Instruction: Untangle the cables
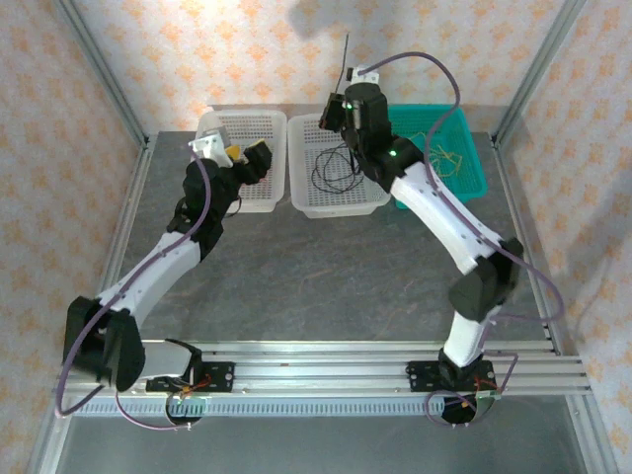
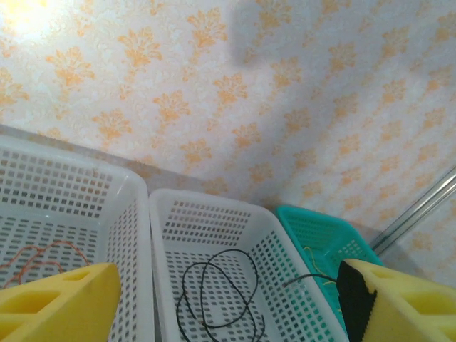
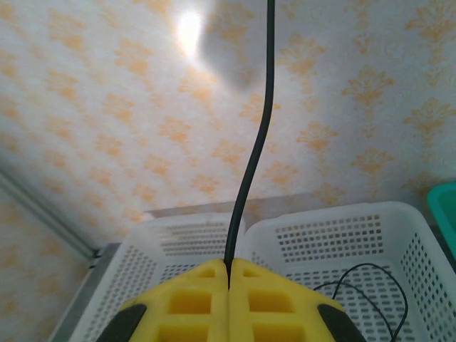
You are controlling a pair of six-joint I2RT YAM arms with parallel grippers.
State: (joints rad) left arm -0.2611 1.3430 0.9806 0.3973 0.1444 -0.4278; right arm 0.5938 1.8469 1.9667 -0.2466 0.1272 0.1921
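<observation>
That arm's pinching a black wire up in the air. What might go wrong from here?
The cable is thin and clamped only by the right fingers, so it might slip out. Its loops cross in the basket; pulling may tighten them or snag the holes.

The left arm point(image 1: 158, 267) and the right arm point(image 1: 439, 212) had long white parts and fat black joints. Each one carried a thin purple cord point(image 1: 434, 61) that made a big loop. Small green lights point(image 1: 392, 152) glowed on the right arm. Each black base point(image 1: 449, 375) had little red wires. The left gripper point(image 2: 226, 288) had fat yellow fingers point(image 2: 60, 303) with square dents, and one had a black pad point(image 2: 354, 296).
</observation>
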